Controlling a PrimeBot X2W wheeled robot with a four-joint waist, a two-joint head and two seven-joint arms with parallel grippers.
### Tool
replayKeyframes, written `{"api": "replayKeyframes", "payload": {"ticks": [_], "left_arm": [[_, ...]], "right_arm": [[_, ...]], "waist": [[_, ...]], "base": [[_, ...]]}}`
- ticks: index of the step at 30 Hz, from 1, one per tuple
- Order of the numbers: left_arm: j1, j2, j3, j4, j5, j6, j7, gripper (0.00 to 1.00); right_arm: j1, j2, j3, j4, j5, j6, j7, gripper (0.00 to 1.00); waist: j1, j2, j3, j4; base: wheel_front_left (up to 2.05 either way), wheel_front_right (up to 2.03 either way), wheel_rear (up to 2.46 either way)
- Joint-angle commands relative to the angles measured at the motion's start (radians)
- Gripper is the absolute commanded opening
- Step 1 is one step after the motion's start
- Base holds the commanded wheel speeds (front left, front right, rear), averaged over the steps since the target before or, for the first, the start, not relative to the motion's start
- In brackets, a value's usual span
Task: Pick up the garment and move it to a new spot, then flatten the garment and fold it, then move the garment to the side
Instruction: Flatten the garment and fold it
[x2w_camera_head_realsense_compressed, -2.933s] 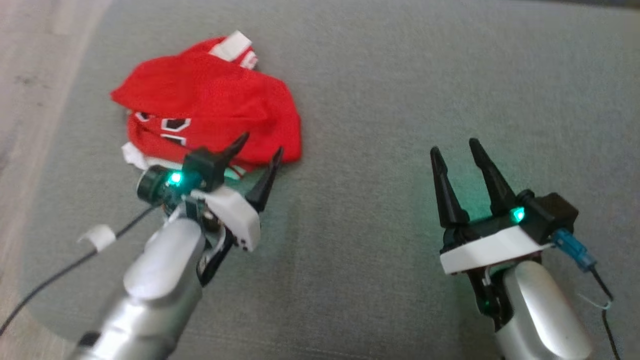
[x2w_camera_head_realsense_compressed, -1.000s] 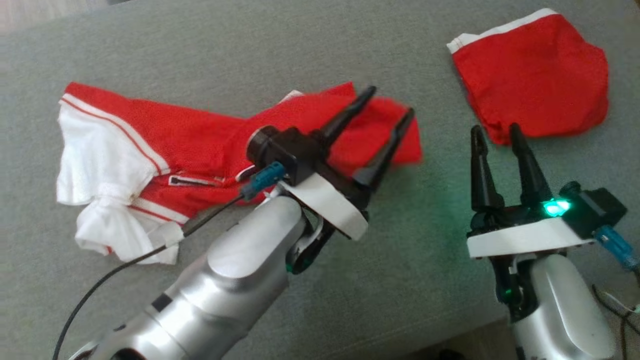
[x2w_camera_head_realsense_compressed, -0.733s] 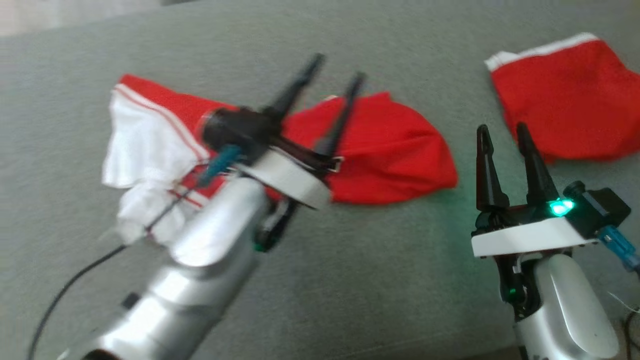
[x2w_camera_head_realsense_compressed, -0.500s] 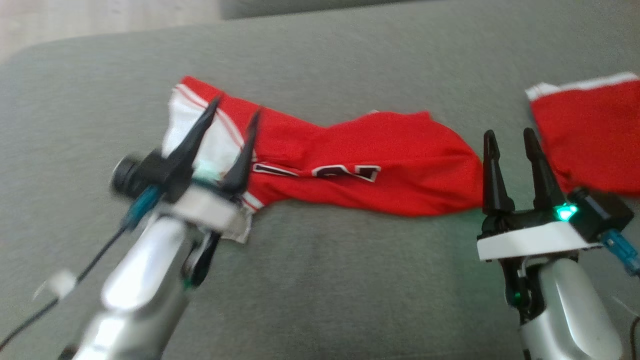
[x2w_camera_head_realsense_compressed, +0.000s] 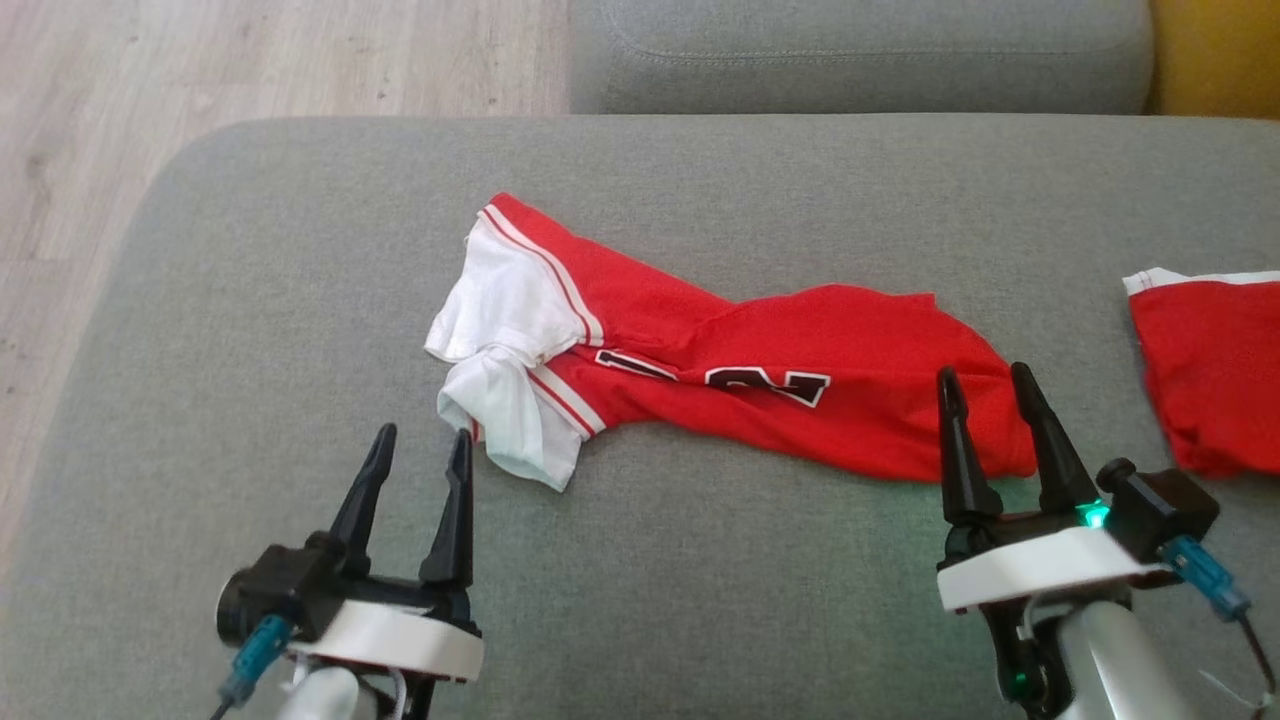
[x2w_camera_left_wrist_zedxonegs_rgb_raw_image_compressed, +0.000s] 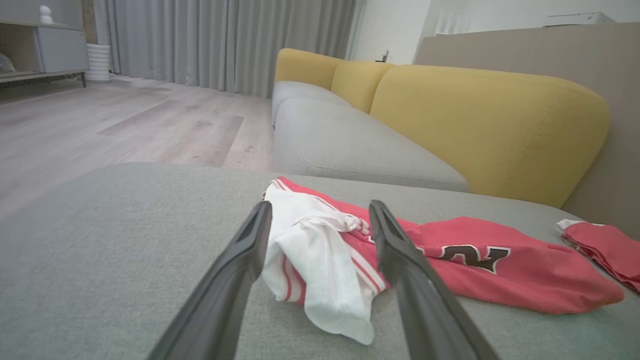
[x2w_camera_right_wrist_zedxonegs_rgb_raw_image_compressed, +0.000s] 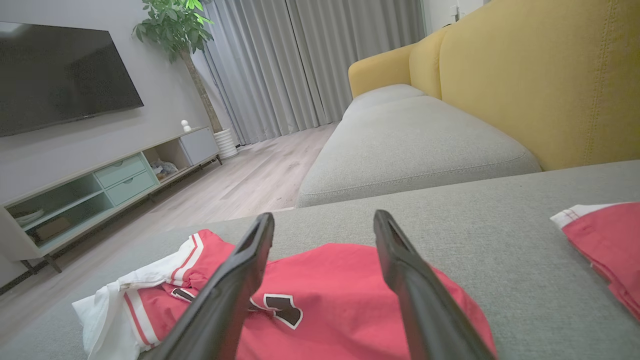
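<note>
Both sat spread, empty: left tool (x2w_camera_head_realsense_compressed: 423, 433) near the white bunch, right tool (x2w_camera_head_realsense_compressed: 982, 372) by the red end of the garment (x2w_camera_head_realsense_compressed: 760, 390). Pinching both ends and pulling apart seemed smart.

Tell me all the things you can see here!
jersey: one, red and white, rumpled on the near seat
red cloth: one, white-trimmed, right edge of that seat
seats: two, grey, near one under both garments
backrests: several, yellow, behind the seats
floor: one, pale wood, left of the seats
curtains: grey, far side of the room
TV: one, black, on the wall
plant: one, green, beside the curtains
cabinet: one, pale, below the TV
left gripper: one, black fingers, open, by the jersey's white end
right gripper: one, black fingers, open, at the jersey's red end
</note>
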Motion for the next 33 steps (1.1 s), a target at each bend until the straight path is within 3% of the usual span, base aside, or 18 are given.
{"api": "replayKeyframes", "payload": {"ticks": [1,8,14,29,30,31,32,33], "left_arm": [[-0.041,0.006,0.05,-0.036,0.02,-0.011,-0.005,1.0],[-0.072,-0.004,0.038,0.04,0.064,-0.052,-0.005,1.0],[-0.127,-0.026,0.009,0.16,0.028,-0.077,0.061,1.0],[-0.259,-0.045,0.019,0.378,-0.032,-0.087,0.106,1.0],[-0.266,-0.044,0.022,0.393,-0.034,-0.086,0.103,0.77],[-0.274,-0.043,0.025,0.407,-0.035,-0.083,0.098,0.35],[-0.28,-0.042,0.03,0.419,-0.036,-0.08,0.089,0.0],[-0.285,-0.041,0.035,0.428,-0.039,-0.078,0.078,0.0]], "right_arm": [[-0.011,-0.002,0.025,-0.028,-0.002,-0.001,-0.009,1.0],[-0.027,-0.002,0.048,-0.031,-0.01,-0.001,-0.009,1.0],[-0.04,-0.002,0.046,-0.034,-0.014,-0.001,-0.009,1.0],[-0.076,-0.002,0.045,-0.039,-0.011,-0.001,-0.009,1.0],[-0.077,-0.002,0.045,-0.039,-0.011,-0.001,-0.009,1.0],[-0.078,-0.002,0.045,-0.039,-0.011,-0.001,-0.009,1.0],[-0.079,-0.002,0.045,-0.038,-0.012,-0.001,-0.009,1.0],[-0.079,-0.002,0.044,-0.037,-0.012,-0.001,-0.009,1.0]], "waist": [[0.0002,-0.0001,-0.001,-0.004],[0.0002,-0.0001,0.015,-0.034],[0.0002,-0.0001,0.054,-0.06],[0.0002,-0.0001,0.126,-0.113],[0.0002,-0.0001,0.127,-0.115],[0.0002,-0.0001,0.127,-0.116],[0.0002,-0.0001,0.126,-0.117],[0.0002,-0.0001,0.125,-0.118]], "base": [[0.0,0.0,0.0],[0.0,0.0,0.0],[0.0,0.0,0.0],[0.0,0.0,0.0],[0.0,0.0,0.0],[0.0,0.0,0.0],[0.0,0.0,0.0],[0.0,0.0,0.0]]}}
